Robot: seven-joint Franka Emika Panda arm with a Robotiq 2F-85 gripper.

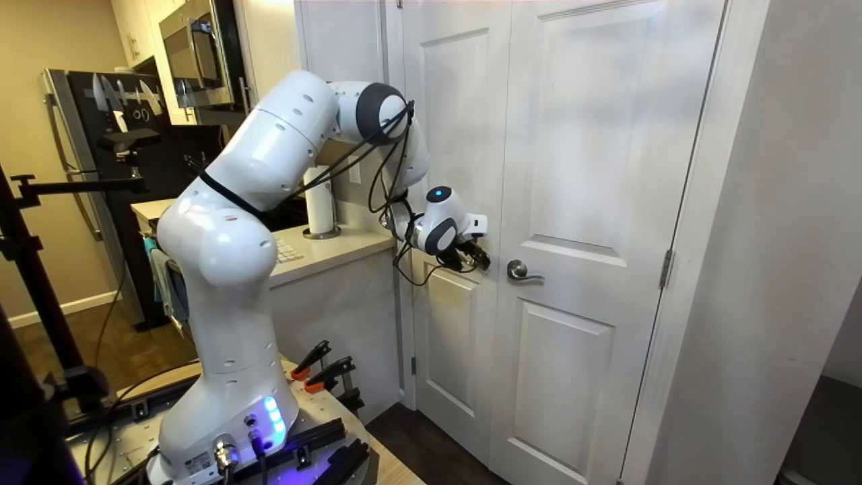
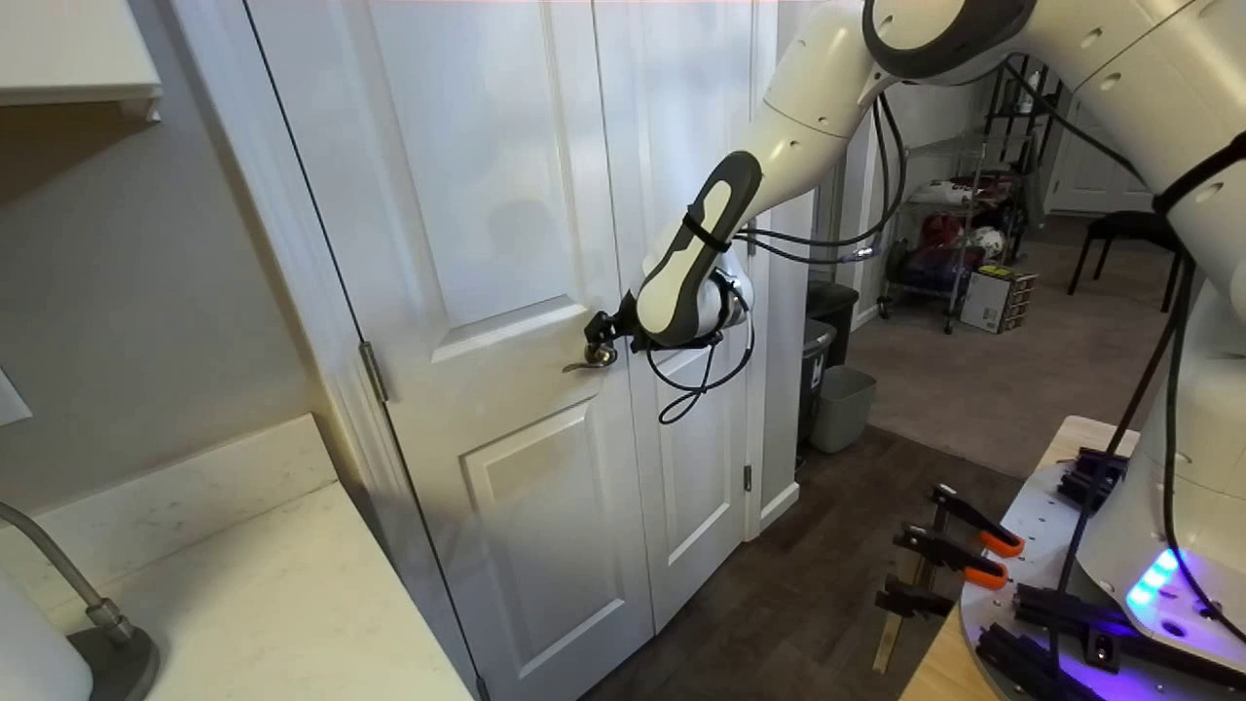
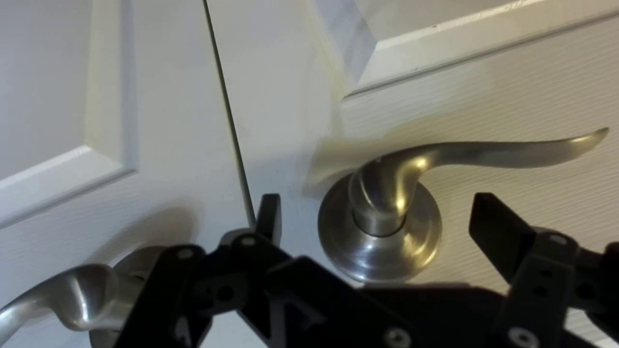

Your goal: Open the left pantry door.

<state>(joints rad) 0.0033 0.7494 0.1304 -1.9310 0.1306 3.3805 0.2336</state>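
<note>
Right, I'm looking at the left pantry door (image 2: 487, 185), closed, the left-hand leaf in both exterior views, meeting the right leaf (image 1: 592, 128) at a thin dark seam (image 3: 227, 106). My tool (image 3: 379, 217) has its fingers (image 3: 269, 220) spread apart, and between them in the wrist view sits that left door's silver lever handle (image 3: 464, 154); whether they touch it, I can't tell. Just across the seam, the right leaf's handle (image 3: 82, 295) is partly hidden behind the tool. Now, print: a label (image 1: 197, 463) on the arm's base (image 1: 209, 417), too small to read; a white mark (image 2: 816, 373) on a dark bin (image 2: 811, 399), unclear; a carton (image 2: 991, 302) with a yellow patch (image 2: 994, 272), any wording too tiny for me.
</note>
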